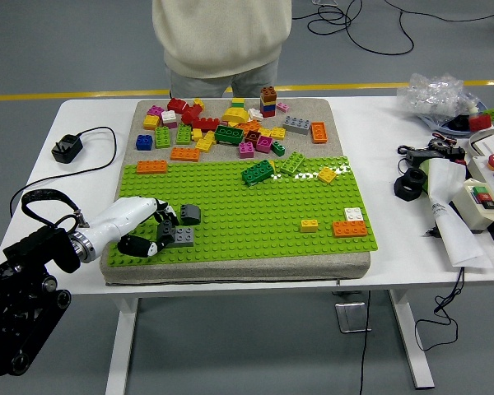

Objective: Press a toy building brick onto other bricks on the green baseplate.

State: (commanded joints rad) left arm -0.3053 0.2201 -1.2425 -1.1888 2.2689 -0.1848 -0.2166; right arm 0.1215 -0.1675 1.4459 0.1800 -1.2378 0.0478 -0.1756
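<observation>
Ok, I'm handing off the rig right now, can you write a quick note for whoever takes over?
Left hand: at the near-left corner of the green baseplate, fingers around a dark grey brick on the flat grey brick on the plate.
Right hand: out of view.
A second dark grey brick sits just behind it. Loose bricks are piled on the mat at the far side, in front of a person.
Done: dark grey brick is on the flat grey one.
Left: whether it is fully pressed home cannot be told; check, then release.

Person (222, 41) at the far side: cut off above the torso by the top edge. Left hand (144, 228): fingers hide part of the grey brick (179, 237). Control box (487, 193): cropped at the right edge.
</observation>
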